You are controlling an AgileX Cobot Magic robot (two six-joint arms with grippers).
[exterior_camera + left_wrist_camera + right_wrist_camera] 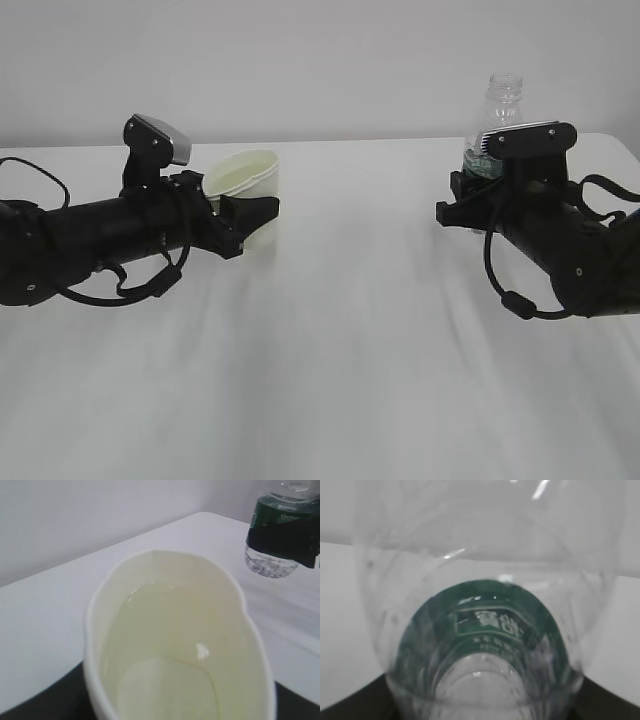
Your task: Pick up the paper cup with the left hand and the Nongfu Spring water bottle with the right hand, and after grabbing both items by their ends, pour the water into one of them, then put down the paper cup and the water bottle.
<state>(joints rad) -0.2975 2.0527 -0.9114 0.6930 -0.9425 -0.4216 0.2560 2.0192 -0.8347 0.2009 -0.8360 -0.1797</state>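
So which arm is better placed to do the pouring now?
The right arm, probably: its end effector grips the clear ribbed plastic bottle, upright. The left end effector holds the off-white paper cup, mouth open to receive.

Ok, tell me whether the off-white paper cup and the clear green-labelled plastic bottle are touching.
Apart. The exterior view shows the off-white paper cup at the left and the clear green-labelled plastic bottle far right, with bare white table between them.
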